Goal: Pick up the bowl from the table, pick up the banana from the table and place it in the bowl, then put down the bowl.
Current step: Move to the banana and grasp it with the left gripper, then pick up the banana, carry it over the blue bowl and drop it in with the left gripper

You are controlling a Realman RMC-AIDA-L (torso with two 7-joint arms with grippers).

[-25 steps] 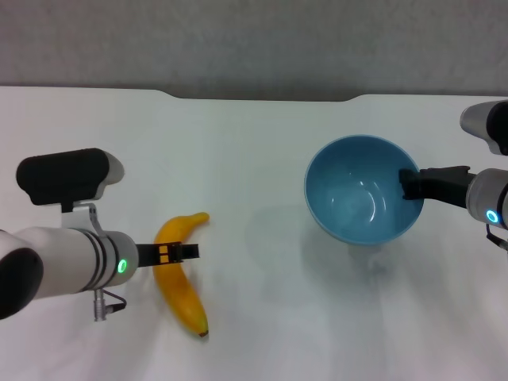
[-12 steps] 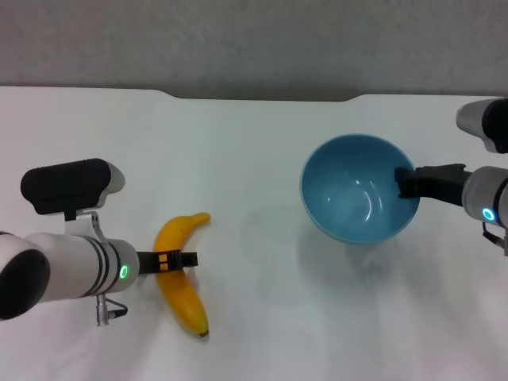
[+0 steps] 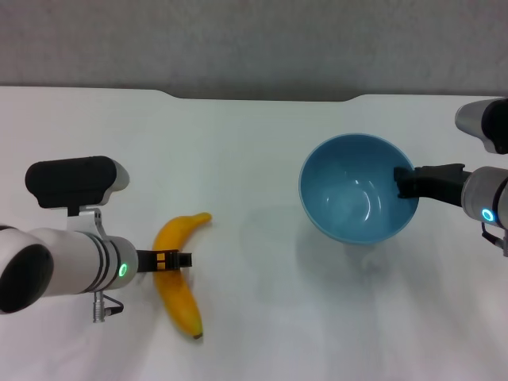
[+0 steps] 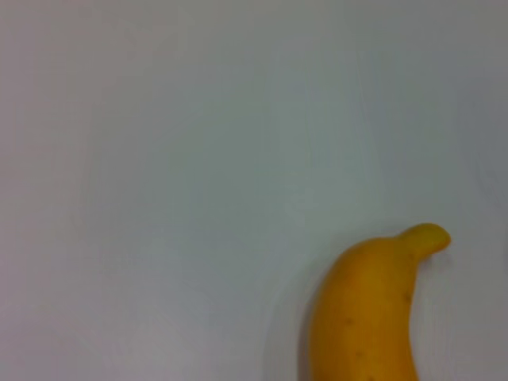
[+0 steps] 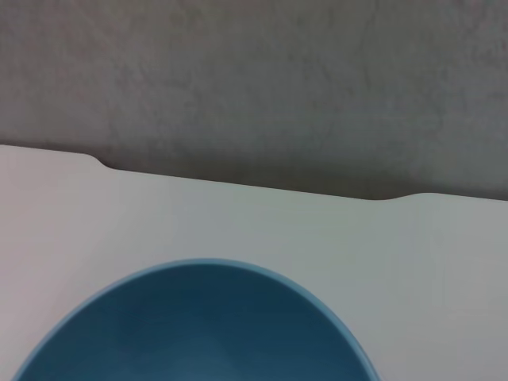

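Two grippers are engaged. Right gripper point(image 3: 405, 182) is clamped on the right-hand rim of the bowl point(image 3: 355, 190), which is tilted with its opening toward the camera and appears raised above the table point(image 3: 254, 151), a shadow lying beneath it. Left gripper point(image 3: 181, 259) sits at the middle of the banana point(image 3: 176, 274), its fingers astride the fruit; whether they are clenched cannot be told. Banana lies on the table's left side, dark tip nearest the robot.

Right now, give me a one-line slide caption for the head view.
Right gripper holds the light blue bowl by its rim above the white table; left gripper sits astride the banana.
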